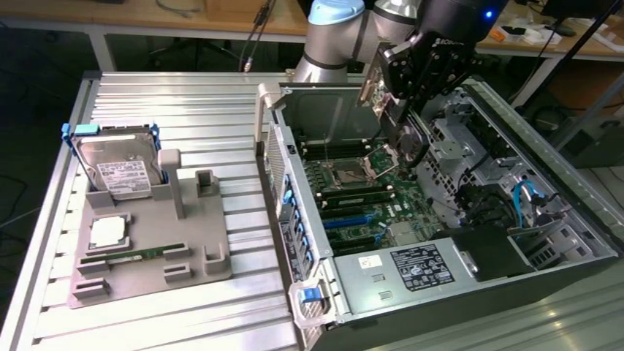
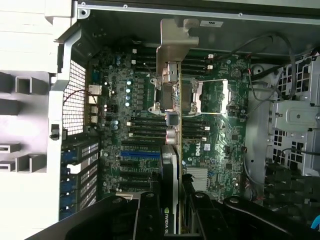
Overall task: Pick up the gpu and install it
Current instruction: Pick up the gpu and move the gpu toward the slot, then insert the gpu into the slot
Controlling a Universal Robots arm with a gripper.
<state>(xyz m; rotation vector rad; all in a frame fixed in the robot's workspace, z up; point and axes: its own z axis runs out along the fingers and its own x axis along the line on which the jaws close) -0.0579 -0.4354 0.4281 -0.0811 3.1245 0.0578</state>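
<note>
A ribbed, silvery metal table (image 1: 175, 102) made of long parallel slats stretches across the foreground, and its near corner at the exterior view's right catches a bright patch of light. Behind it runs a pale wooden workbench (image 1: 127, 14) on white metal legs (image 1: 101, 50), with dark cables (image 1: 256, 33) hanging from its edge into shadow. A second wooden bench (image 1: 604, 42) stands at the far right, and the floor (image 1: 29, 124) beside the table is dark and dim.
</note>
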